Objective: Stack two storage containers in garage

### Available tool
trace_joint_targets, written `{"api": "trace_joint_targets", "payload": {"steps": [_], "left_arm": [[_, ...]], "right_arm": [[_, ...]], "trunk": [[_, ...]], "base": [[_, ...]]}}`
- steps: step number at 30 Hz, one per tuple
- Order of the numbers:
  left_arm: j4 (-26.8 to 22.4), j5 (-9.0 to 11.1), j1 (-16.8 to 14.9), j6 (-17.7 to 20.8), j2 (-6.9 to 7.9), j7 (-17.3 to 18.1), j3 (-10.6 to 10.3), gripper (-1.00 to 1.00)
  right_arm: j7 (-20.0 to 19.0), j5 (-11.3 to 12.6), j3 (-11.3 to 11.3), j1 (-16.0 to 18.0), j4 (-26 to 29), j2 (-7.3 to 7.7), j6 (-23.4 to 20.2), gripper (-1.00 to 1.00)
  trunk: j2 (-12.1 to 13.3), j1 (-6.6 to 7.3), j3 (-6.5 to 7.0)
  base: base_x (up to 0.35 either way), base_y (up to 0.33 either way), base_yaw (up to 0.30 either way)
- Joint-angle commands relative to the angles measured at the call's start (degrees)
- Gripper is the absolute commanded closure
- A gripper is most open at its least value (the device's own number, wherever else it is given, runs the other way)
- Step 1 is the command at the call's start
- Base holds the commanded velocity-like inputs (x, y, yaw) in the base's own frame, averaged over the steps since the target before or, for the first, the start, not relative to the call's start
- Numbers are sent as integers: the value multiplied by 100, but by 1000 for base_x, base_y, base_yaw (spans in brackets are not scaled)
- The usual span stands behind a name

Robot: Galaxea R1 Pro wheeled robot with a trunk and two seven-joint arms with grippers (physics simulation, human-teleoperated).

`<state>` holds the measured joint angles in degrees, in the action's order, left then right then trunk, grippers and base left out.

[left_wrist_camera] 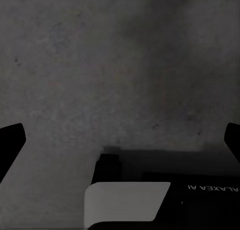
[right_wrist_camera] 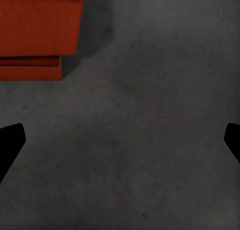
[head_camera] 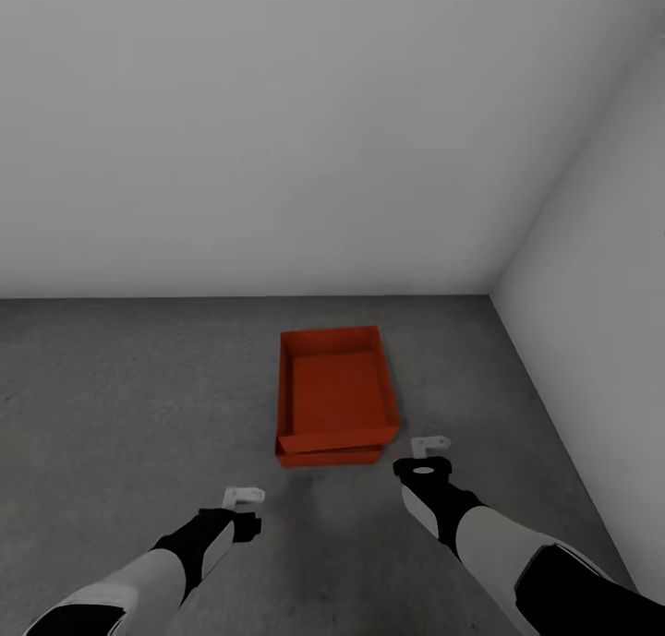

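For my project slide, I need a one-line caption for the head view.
Two stacked orange-red storage containers rest on the grey garage floor near a corner, both grippers, left and right, open and empty.

The head camera is looking down from high at the stacked containers (head_camera: 334,396) at twelve o'clock, while both wrist cameras are facing the floor (left_wrist_camera: 100,65) closely, the right one sharing the containers' corner.

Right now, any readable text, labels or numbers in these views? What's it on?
"GALAXEA AI", seen upside down and cut off at the frame edge, on the dark robot body in the left wrist view.
No text on the stacked orange bins, the concrete floor or the walls.
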<state>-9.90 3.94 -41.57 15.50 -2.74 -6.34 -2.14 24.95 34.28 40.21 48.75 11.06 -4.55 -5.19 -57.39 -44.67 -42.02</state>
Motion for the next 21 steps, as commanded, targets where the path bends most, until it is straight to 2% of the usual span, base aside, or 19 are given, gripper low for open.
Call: {"api": "trace_joint_targets", "payload": {"steps": [1, 9, 16, 21], "left_arm": [[-1, 41, 0, 33, 0, -27, -24, -100], [46, 42, 0, 33, 5, -25, -24, -100], [194, 44, 0, 31, 20, -23, -24, -100], [404, 47, 0, 25, 133, -9, -24, -100]], "right_arm": [[38, 18, 48, 3, 11, 2, -48, -100], [36, 18, 54, -5, -32, -1, -44, -100], [36, 14, 57, -360, -263, -9, 29, -100], [40, 16, 57, -428, -285, -10, 36, -100]], "trunk": [[-3, 0, -4], [-3, 0, -3], [-3, 0, -3], [-3, 0, 1]], "base": [[0, 0, 0], [0, 0, 0], [0, 0, 0], [0, 0, 0]]}}
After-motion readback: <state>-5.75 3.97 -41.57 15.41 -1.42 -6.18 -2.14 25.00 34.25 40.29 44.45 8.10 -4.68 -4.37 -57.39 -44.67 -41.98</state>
